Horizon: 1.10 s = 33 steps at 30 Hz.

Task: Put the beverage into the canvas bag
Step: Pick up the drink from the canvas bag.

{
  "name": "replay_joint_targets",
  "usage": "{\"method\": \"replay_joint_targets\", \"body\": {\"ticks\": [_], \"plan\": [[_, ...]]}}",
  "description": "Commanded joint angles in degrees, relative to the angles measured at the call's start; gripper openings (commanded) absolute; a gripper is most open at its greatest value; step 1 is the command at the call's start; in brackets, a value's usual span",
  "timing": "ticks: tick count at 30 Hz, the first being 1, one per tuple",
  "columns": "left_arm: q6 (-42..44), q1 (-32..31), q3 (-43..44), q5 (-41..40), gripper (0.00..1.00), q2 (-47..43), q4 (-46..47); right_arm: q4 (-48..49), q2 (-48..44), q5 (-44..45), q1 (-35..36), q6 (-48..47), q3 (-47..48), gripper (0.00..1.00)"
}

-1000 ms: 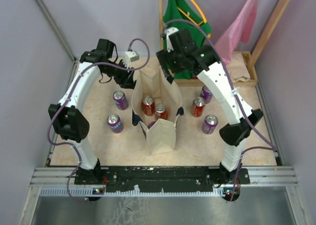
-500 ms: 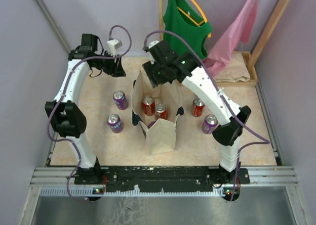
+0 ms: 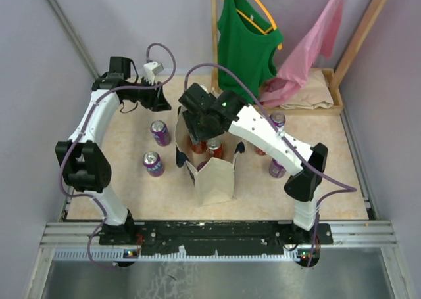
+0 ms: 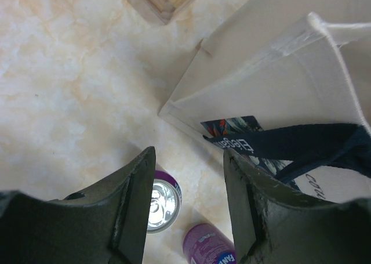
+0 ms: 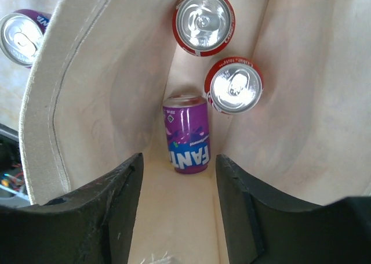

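My right fingers spread empty over the open canvas bag standing mid-table, purple can lying inside near two red cans, my left fingers parted, empty, far left of the bag

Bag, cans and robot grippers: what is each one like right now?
canvas bag, upright, top open.
Fanta can, lying inside the bag.
two red cans, upright inside the bag.
two purple cans left of the bag, upright.
left gripper, jaws open, empty.
right gripper, jaws open, empty, pointing into the bag.
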Motion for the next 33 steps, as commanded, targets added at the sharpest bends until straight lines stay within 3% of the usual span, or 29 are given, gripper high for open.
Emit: {"method": "replay_joint_targets", "body": {"ticks": [1, 7, 10, 15, 24, 28, 33], "plan": [[-1.28, 0.09, -1.21, 3.73, 0.56, -2.42, 5.08, -4.51, 3.17, -2.03, -0.60, 8.43, 5.60, 0.55], [-0.44, 0.06, -3.91, 4.34, 0.56, -3.99, 6.75, -8.97, 9.23, -8.83, -1.58, 11.12, 9.40, 0.73], [-1.10, 0.04, -6.10, 4.69, 0.56, -4.88, 8.28, -11.16, 8.25, -9.65, -0.05, 11.67, 8.12, 0.73], [-4.24, 0.09, -9.09, 4.40, 0.56, -5.12, 12.25, -11.68, -1.93, -7.30, 2.61, 15.57, -3.22, 0.72], [-2.31, 0.06, -5.80, 3.31, 0.56, -0.72, 12.03, -11.60, -10.18, -10.28, 4.99, 19.61, -16.41, 0.69], [-3.20, 0.07, -3.80, 3.64, 0.56, 1.92, 12.46, -11.82, -8.61, -2.57, 4.65, 19.19, -12.59, 0.75], [-5.27, 0.11, 2.14, 1.59, 0.56, 5.15, 11.06, -11.83, -3.92, 4.13, -0.67, 11.16, 1.99, 0.81]]}}
